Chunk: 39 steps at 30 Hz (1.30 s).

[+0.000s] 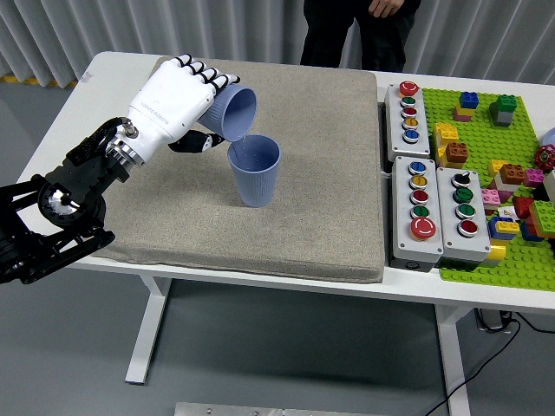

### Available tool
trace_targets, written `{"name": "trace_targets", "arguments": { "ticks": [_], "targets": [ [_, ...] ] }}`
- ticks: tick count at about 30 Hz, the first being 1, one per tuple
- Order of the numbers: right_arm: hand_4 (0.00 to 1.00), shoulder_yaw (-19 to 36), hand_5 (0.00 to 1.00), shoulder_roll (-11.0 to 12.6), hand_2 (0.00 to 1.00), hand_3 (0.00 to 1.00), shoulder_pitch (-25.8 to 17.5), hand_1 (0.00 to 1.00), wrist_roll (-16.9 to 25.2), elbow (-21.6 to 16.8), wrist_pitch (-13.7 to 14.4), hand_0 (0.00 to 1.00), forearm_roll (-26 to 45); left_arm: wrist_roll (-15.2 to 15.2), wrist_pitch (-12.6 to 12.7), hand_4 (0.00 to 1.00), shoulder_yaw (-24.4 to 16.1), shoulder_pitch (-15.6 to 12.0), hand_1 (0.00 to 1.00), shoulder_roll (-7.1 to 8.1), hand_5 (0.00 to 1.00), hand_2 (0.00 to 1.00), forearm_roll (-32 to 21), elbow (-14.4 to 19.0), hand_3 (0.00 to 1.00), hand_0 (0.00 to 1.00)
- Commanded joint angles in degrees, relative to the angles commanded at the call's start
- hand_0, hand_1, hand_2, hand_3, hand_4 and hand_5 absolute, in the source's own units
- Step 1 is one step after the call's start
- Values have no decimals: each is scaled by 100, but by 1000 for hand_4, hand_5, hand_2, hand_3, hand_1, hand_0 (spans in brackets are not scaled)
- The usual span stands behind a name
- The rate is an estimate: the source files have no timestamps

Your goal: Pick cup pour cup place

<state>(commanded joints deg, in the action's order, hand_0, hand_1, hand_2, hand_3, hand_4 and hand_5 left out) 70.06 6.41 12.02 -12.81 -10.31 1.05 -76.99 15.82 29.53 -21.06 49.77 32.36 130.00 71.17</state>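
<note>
Since the left hand (176, 98) is wrapped around the tilted blue cup (234, 115), mouth tipped over the upright blue cup (255, 170) on the grey mat (303, 217), I'd guess it's light, thin plastic: squashy, so grip the mid-wall gently.

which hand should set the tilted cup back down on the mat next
Left. The left hand already grips the tilted blue cup above the upright cup on the grey mat. The right hand is out of view.
</note>
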Motion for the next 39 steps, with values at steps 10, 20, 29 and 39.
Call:
{"name": "trace_targets", "arguments": {
  "ticks": [10,20,29,39],
  "targets": [
    [2,-36,2,-4,573,581,-4,657,-2,0,6,689,34,44,28,667,42,28,558,-2,220,545,0,26,546,609],
    [2,-51,2,-1,572,582,-2,657,-7,0,8,690,49,30,51,665,-25,1,559,-10,216,545,0,48,545,611],
    [2,-59,2,-8,572,581,-20,657,-16,0,5,689,39,24,64,665,-11,-40,561,7,214,545,0,57,546,611],
    [2,-72,2,-20,573,581,-48,657,-33,0,-1,688,9,-315,335,664,-274,-292,553,-45,210,542,-180,-3,545,605]
  ]
}}
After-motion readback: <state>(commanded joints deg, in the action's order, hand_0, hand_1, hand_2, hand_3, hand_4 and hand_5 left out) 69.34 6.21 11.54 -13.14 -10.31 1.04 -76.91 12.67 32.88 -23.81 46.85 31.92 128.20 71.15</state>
